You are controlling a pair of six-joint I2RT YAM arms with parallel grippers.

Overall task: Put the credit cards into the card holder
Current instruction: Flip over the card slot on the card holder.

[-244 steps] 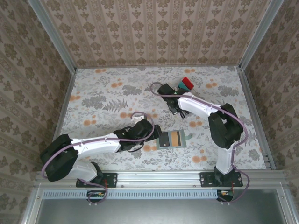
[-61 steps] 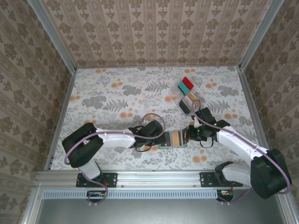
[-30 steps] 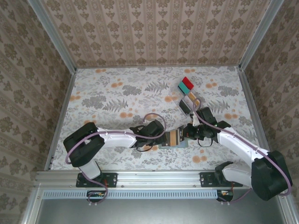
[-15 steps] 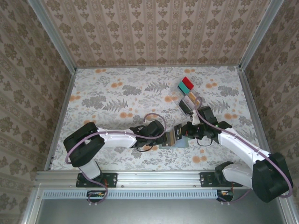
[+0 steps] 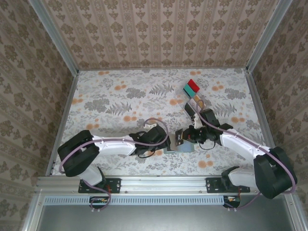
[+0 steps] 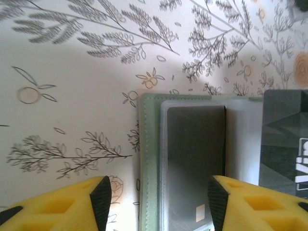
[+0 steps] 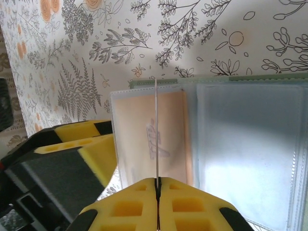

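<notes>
Card holder (image 7: 240,144), green, open, thin sheet above it pinched by right end effector (image 7: 157,182); left end effector (image 6: 159,197) spread.

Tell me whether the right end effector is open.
No: the right end effector has its yellow fingers pressed together, pinching a thin sheet edge-on above the card holder.

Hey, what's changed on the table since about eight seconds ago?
The right gripper came back from beside the red card and teal card to the card holder. Its fingers are shut on a dark grey card, held on edge and carried leftward over the open holder. Unchanged: those two cards, the holder's place, and the left gripper, open at the holder's left end.
</notes>
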